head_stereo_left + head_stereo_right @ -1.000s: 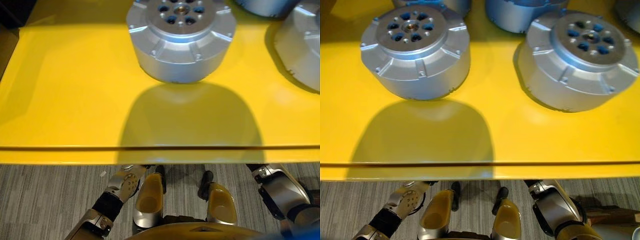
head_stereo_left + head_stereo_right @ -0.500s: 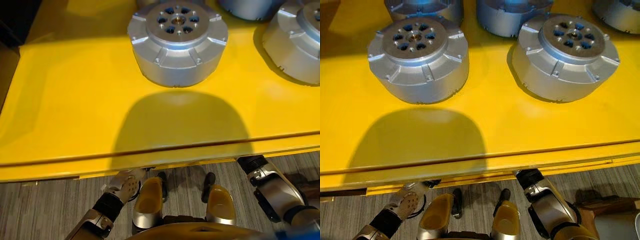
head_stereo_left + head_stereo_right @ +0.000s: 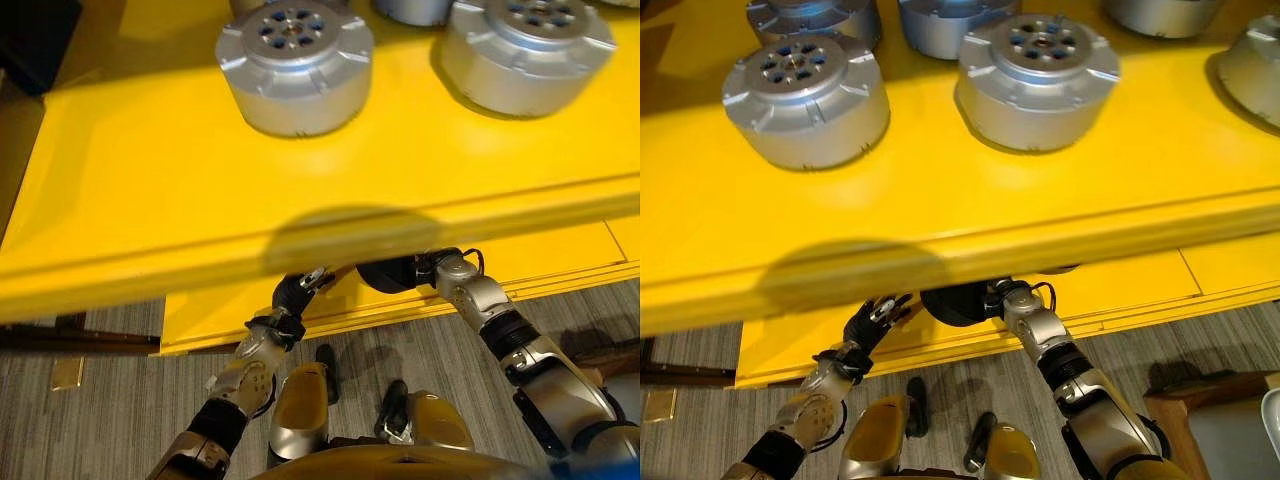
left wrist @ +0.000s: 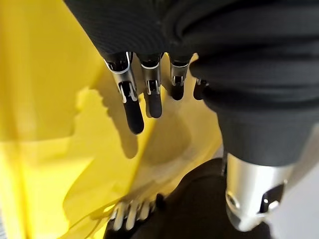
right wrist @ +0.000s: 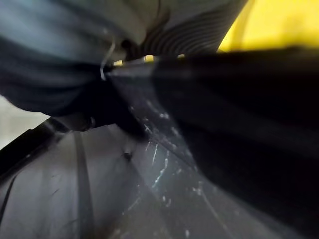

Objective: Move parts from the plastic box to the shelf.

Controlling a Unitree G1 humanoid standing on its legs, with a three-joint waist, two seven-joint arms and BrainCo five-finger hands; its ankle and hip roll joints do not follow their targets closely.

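Several silver round parts [image 3: 293, 62] stand on the yellow top shelf [image 3: 150, 190]. Under its front edge, over the lower yellow shelf [image 3: 1120, 290], a dark round part [image 3: 952, 303] sits in shadow. My right hand [image 3: 428, 268] is against the part's right side, its dark cover touching it. In the right wrist view the part's scratched metal face [image 5: 149, 189] is very close. My left hand [image 3: 876, 314] is just left of the part with straight fingers [image 4: 133, 107] pointing at the yellow shelf, open and holding nothing. The dark part [image 4: 199, 209] also lies beneath that hand in the left wrist view.
More silver parts [image 3: 1035, 80] crowd the back and right of the top shelf. The top shelf's front lip [image 3: 330, 235] overhangs both hands. Grey carpet [image 3: 90, 420] lies below, and a wooden piece [image 3: 1185, 400] is at the lower right.
The camera has pulled back, so the shelf looks smaller and a lower shelf has come into sight. Both hands have come into sight under the top shelf's edge, with the dark part.
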